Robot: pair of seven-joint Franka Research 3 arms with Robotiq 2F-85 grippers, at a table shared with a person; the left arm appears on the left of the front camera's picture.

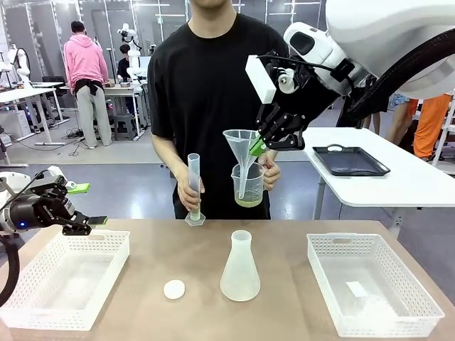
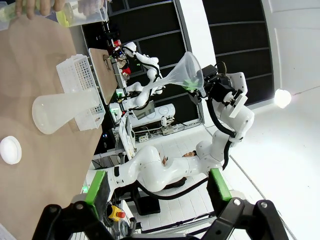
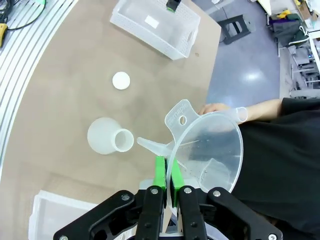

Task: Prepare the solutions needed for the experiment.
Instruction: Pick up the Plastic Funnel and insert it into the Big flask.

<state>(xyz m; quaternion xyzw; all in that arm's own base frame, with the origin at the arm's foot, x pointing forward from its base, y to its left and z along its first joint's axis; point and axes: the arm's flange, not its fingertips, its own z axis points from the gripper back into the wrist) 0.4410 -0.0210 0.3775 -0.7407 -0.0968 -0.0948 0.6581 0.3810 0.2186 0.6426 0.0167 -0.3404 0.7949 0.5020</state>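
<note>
Front view: the pale yellow-green see-through solution (image 1: 249,202) is just a shallow layer at the bottom of a clear plastic beaker (image 1: 248,177). The beaker is mid-frame, held up beyond the far table edge by the person's hand (image 1: 270,174). A clear plastic funnel (image 1: 240,142) sits right over it, stem overlapping the beaker, but it's hard to tell if the stem is actually inside. The right gripper (image 1: 257,148) is clamped on the funnel's rim, and the right wrist view shows the green pads pinching it. The person's other hand (image 1: 190,190) holds a tall clear graduated cylinder (image 1: 193,167) at the far edge of the brown table (image 1: 284,238). Lower centre is a frosted-white conical flask (image 1: 240,273), with a small white round cap (image 1: 174,288) to its left. At the left edge the left gripper (image 1: 89,204) hovers over a white mesh basket (image 1: 43,316), jaws spread wide with nothing in them.
</note>
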